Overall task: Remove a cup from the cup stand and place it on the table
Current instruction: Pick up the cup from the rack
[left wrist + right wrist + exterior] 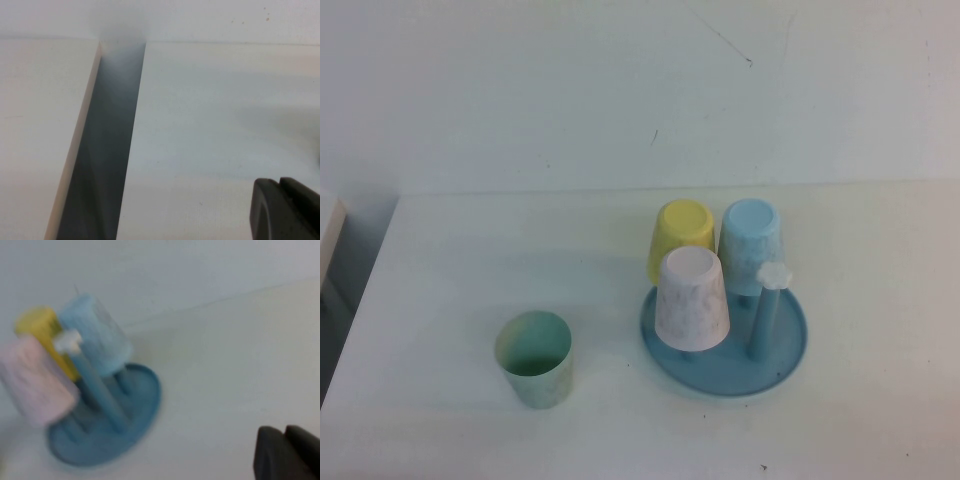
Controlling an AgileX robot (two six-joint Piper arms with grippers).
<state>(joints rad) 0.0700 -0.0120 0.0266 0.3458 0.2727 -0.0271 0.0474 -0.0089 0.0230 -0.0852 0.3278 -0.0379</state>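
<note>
The light blue cup hangs upside down on a peg at the back right of the round blue-grey cup stand, which rests on the white table. Neither arm shows in the high view. In the right wrist view the cup and stand lie well away from my right gripper, whose fingers are shut with nothing between them. My left gripper is shut and holds nothing, above bare table near the table's edge.
A yellow cup and a pinkish-white cup also hang upside down on the stand. One peg with a white cap is bare. A pale green tumbler stands upright on the table, left of the stand. A dark gap separates the table from a neighbouring white surface.
</note>
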